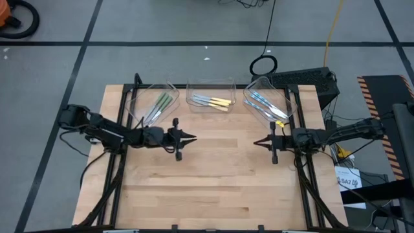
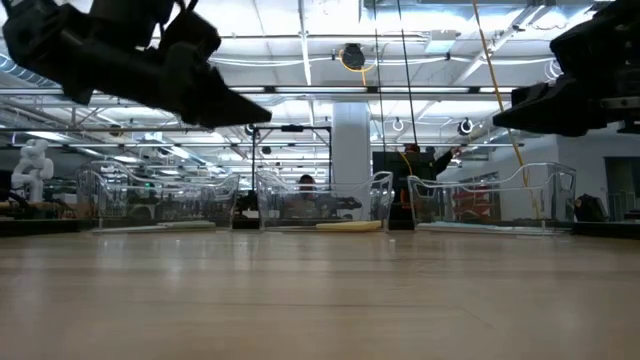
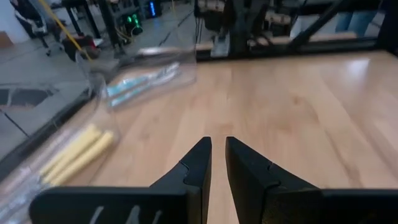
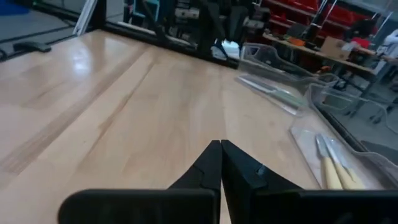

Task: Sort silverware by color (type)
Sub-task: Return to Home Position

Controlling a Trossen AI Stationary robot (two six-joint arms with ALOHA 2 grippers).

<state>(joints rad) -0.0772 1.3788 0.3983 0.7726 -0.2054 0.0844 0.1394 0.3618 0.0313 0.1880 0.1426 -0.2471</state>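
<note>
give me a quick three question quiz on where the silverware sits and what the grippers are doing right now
1. Multiple choice: which clear tray holds the yellow-handled utensils? A left, B middle, C right.
2. True or false: the left gripper holds a utensil.
3. Short answer: what handle colour is in the tray nearest the right gripper?
Key: 1 B. 2 false; both grippers hover empty above the table. 3 light blue; the light blue utensils lie there.
</note>
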